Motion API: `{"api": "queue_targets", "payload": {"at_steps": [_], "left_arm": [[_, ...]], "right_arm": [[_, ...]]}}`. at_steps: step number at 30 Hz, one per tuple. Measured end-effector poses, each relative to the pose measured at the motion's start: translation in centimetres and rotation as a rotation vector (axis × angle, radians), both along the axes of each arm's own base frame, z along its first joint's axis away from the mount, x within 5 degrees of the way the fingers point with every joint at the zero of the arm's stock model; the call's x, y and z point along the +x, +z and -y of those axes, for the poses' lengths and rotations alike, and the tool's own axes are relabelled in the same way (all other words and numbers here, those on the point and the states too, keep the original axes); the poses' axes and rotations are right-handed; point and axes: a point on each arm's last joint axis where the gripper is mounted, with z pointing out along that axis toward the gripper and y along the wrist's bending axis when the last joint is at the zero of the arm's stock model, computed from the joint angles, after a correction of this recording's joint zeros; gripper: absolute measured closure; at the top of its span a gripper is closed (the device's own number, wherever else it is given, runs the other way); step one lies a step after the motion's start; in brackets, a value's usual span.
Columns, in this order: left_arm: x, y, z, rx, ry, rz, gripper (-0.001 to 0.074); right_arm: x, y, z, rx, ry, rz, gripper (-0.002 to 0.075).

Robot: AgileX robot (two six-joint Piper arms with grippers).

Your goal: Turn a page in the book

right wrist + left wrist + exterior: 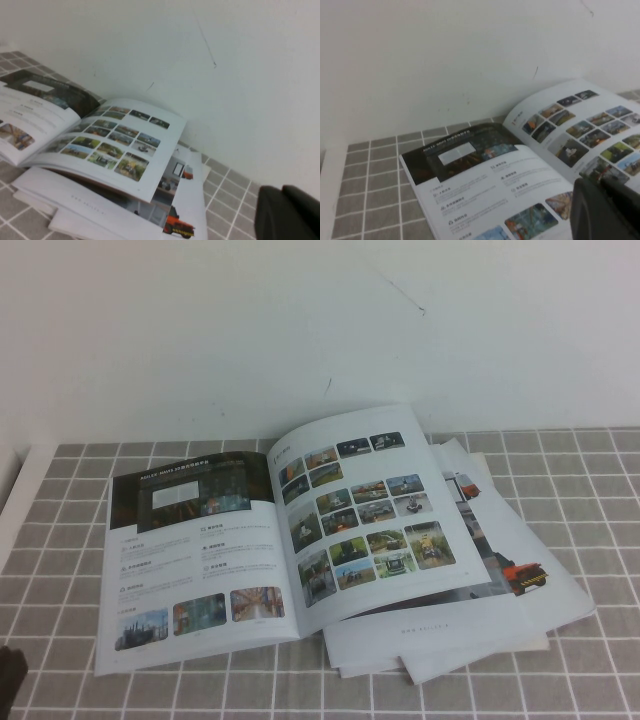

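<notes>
The book (365, 505) lies open on the grey tiled table, partly on top of loose booklets. Its left-hand page (190, 560) lies flat with a dark banner photo on top, text and small photos below. The right-hand leaf shows a grid of small colour photos and curves up slightly. My left gripper (606, 207) hovers shut to the near left of the book, with nothing in it. A dark bit of that arm (10, 680) shows at the table's near left corner. My right gripper (289, 215) is shut and empty, off to the right of the book (115, 140), above bare tiles.
Loose white booklets (520, 585) with an orange machine photo stick out from under the book to the right and front. A white wall (320, 330) stands close behind the book. Bare tiles (60, 510) lie left of the book, and a white ledge runs along the table's left edge.
</notes>
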Motion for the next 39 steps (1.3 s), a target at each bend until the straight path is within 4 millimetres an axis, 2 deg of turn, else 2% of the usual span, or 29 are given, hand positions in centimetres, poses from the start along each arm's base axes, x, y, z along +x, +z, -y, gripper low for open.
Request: {"api": "queue_targets", "payload": {"at_steps": [13, 17, 22, 30, 39], "left_arm": [[0.1, -4.9, 0.4, 0.011, -0.040, -0.183, 0.0738], [-0.2, -6.3, 0.5, 0.028, -0.065, -0.234, 0.0738], [-1.1, -7.7, 0.2, 0.090, -0.048, -0.195, 0.0738], [-0.9, -7.6, -1.3, 0.003, 0.145, -0.183, 0.0738], [-0.9, -7.7, -1.4, -0.013, 0.166, -0.187, 0.0738]], "right_arm": [[0.9, -5.1, -0.1, -0.014, 0.001, -0.156, 0.0728], [0.8, -5.9, -0.2, -0.022, 0.026, -0.202, 0.0728], [0.5, -6.3, -0.5, -0.035, 0.066, -0.252, 0.0728], [0.4, -6.5, -0.6, -0.029, 0.080, -0.267, 0.0728], [0.4, -6.5, -0.7, -0.027, 0.080, -0.267, 0.0729]]}}
